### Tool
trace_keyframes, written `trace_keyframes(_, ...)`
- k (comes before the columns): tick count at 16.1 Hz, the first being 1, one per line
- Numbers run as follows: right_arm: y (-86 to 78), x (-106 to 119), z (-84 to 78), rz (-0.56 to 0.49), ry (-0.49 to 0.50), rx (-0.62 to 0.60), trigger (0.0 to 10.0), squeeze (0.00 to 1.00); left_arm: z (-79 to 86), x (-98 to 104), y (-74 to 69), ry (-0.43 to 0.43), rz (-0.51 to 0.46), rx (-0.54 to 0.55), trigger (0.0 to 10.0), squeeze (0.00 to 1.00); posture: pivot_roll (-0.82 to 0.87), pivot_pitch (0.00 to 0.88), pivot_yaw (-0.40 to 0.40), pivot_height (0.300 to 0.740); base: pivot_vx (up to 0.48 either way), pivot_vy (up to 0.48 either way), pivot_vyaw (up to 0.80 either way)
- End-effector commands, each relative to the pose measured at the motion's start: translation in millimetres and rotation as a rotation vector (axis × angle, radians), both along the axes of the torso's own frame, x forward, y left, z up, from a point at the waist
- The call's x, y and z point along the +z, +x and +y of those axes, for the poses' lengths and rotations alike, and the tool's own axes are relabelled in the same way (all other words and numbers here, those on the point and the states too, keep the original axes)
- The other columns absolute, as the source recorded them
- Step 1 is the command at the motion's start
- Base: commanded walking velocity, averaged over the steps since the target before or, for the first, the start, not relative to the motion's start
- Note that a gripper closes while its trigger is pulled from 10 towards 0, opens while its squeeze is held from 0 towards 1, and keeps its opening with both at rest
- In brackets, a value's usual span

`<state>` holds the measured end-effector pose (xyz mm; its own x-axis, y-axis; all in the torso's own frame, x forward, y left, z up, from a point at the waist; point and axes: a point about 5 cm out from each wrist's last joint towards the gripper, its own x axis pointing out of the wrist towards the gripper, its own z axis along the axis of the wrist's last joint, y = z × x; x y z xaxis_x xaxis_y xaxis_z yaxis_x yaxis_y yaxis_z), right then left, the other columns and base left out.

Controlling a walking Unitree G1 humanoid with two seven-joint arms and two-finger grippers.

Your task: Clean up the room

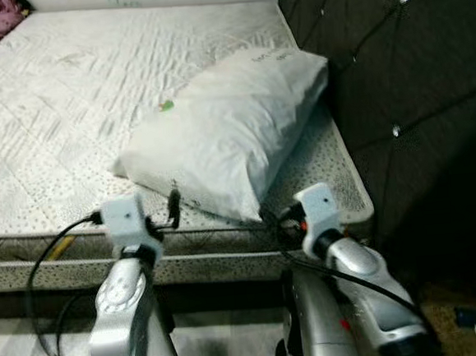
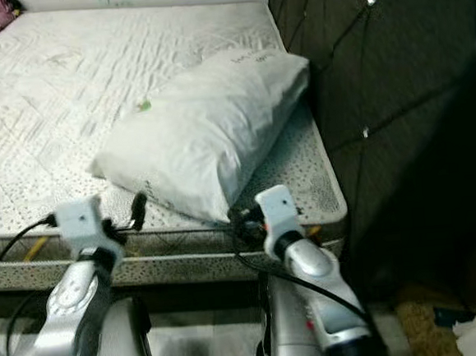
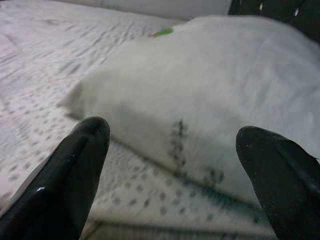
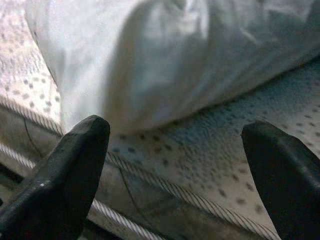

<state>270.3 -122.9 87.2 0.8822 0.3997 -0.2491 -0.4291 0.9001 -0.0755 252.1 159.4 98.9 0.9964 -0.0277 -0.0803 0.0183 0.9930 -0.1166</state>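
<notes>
Both silver arms reach toward the bed's near edge, each tool spread wide and empty: the left tool (image 1: 163,217) faces the pillow's (image 1: 226,129) near corner, and the right tool (image 1: 281,217) hangs by the mattress (image 1: 67,101) rim under its lower end. That pillow lies straight ahead, its long axis slanting away toward the dark headboard (image 1: 395,75). Neither arm looks clearly nearer.
</notes>
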Motion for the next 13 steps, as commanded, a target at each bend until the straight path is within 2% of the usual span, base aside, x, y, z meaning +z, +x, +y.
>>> trace_keyframes(1,0.8,6.5,-2.6,-0.008,-0.013,0.021,10.0,0.0,11.0,3.1,-3.2,-0.002,0.004,0.021,10.0,0.0,0.04,0.056,-0.008,0.499,0.0,0.0,0.0)
trace_keyframes(3,-1.2,8.7,-2.7,0.037,0.001,0.06,10.0,0.0,22.1,2.2,-7.5,0.027,0.021,0.044,10.0,0.0,0.04,0.06,-0.002,0.499,0.0,0.0,0.0)
trace_keyframes(4,-1.3,12.2,4.1,0.059,0.01,0.104,10.0,0.0,23.4,2.1,-8.3,0.034,0.026,0.04,10.0,0.0,0.04,0.062,0.002,0.499,0.0,0.0,0.0)
trace_keyframes(5,-2.0,12.2,8.8,0.075,0.006,0.138,10.0,0.0,22.6,2.2,-8.3,0.038,0.029,0.034,10.0,0.0,0.04,0.061,0.003,0.499,0.0,0.0,0.0)
trace_keyframes(7,0.7,22.3,23.7,0.065,0.059,0.191,10.0,0.0,17.7,4.5,-7.0,0.034,0.03,0.015,10.0,0.0,0.05,0.059,0.005,0.499,0.0,0.0,0.0)
trace_keyframes(8,0.7,25.0,26.9,0.067,0.067,0.213,10.0,0.0,16.7,5.3,-6.7,0.032,0.03,0.011,10.0,0.0,0.05,0.059,0.005,0.499,0.0,0.0,0.0)
trace_keyframes(9,1.7,32.9,30.8,0.114,0.156,0.233,10.0,0.0,15.8,5.7,-6.4,0.028,0.032,0.006,10.0,0.0,0.05,0.055,0.005,0.499,0.0,0.0,0.0)
trace_keyframes(13,6.9,40.1,39.2,0.155,0.209,0.25,10.0,0.0,15.5,5.8,-3.4,0.027,0.036,0.001,10.0,0.0,0.05,0.046,0.004,0.499,0.0,0.0,0.0)
